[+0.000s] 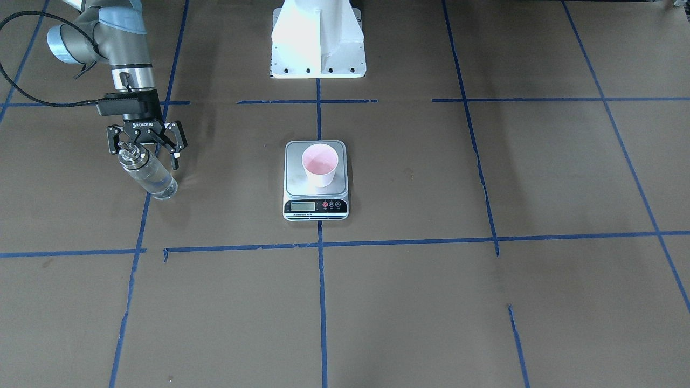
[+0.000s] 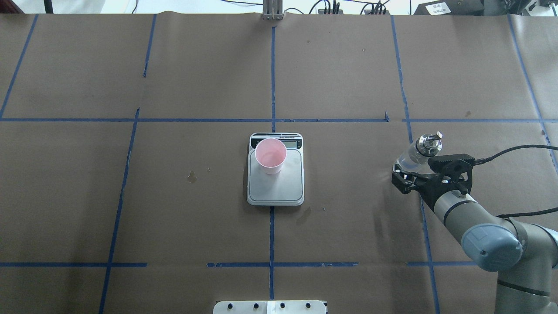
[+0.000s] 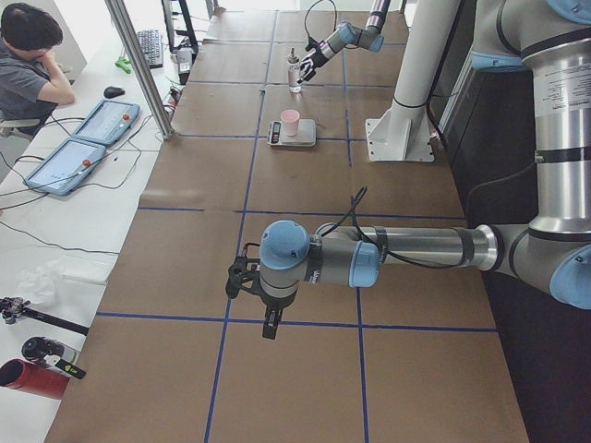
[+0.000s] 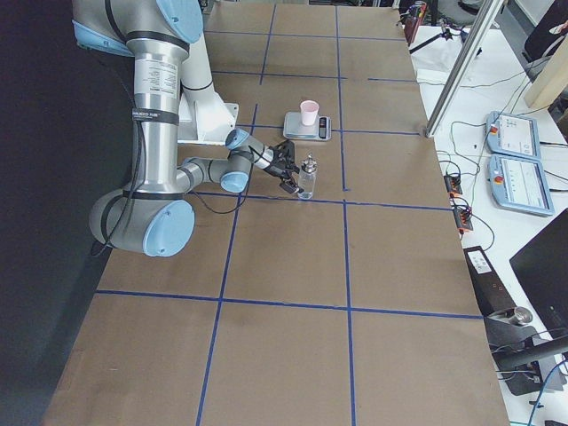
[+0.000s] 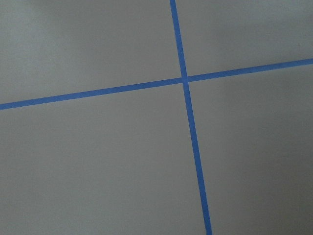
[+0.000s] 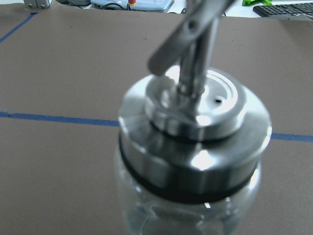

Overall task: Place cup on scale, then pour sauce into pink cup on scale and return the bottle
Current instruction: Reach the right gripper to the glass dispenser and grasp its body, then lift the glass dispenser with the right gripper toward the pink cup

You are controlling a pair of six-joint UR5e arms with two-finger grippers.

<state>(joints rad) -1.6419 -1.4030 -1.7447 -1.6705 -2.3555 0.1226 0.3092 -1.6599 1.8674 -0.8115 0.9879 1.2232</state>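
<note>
Right gripper [image 1: 144, 151]: arm reaches low and tilted, jaws spread wide astride the upright glass bottle [image 1: 153, 178]. Left gripper [image 3: 246, 280]: wide open.

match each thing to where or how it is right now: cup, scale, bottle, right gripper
Column one:
1 cup
2 scale
3 bottle
4 right gripper

Column two:
a open, at the bottle's top
b upright on the table, on the robot's right side
c on the scale, toward its display
d flat over the middle blue tape line

Pairs: 1-c, 2-d, 3-b, 4-a
</note>
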